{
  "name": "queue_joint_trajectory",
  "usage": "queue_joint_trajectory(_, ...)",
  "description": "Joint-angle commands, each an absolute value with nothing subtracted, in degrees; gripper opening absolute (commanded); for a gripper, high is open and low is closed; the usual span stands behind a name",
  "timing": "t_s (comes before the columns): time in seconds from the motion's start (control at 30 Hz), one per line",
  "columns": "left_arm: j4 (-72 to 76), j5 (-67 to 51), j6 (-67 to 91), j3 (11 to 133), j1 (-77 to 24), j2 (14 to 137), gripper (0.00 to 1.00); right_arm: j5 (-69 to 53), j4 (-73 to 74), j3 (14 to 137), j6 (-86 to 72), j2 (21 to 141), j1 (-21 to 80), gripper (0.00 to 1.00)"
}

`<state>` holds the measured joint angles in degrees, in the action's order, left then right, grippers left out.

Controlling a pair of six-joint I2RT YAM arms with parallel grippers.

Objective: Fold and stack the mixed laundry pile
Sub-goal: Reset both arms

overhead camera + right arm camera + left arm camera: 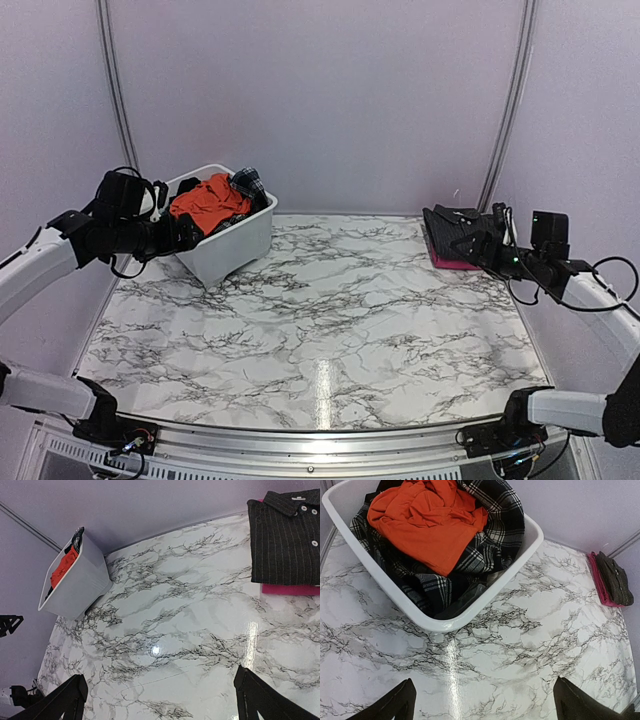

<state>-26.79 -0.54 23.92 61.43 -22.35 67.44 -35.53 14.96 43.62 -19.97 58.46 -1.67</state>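
Observation:
The mixed laundry pile is split in two. An orange garment (207, 203) (427, 522) and a dark plaid piece (248, 182) (490, 540) lie crumpled in the white tub (225, 250) (445, 625) at the back left. At the back right, a folded black pinstriped shirt (287, 540) (615, 577) rests on a folded magenta cloth (452, 264) (290, 589). My left gripper (183, 232) (485, 702) hovers open beside the tub's left wall, with bare table between its fingers. My right gripper (468, 243) (160, 700) hangs open above the table next to the folded stack, holding nothing.
The marble table (320, 330) runs between the tub and the stack. Lilac walls close in the back and both sides, with metal rails (510, 100) in the corners. The table's front edge has a metal strip (320, 432) between the arm bases.

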Motion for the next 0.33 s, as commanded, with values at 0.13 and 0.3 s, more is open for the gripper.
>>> queue_joint_trajectory(0.13,-24.9,-0.6,28.1,58.0,-21.8,66.4,0.99,-35.1,16.0,40.8,-20.2,57.8,-2.0,0.99)
queue_joint_trajectory(0.3,-25.0,-0.6,28.2,57.7,-21.8,66.7,0.99,-34.2,16.5,40.3,-19.7,55.9,-2.1,0.99)
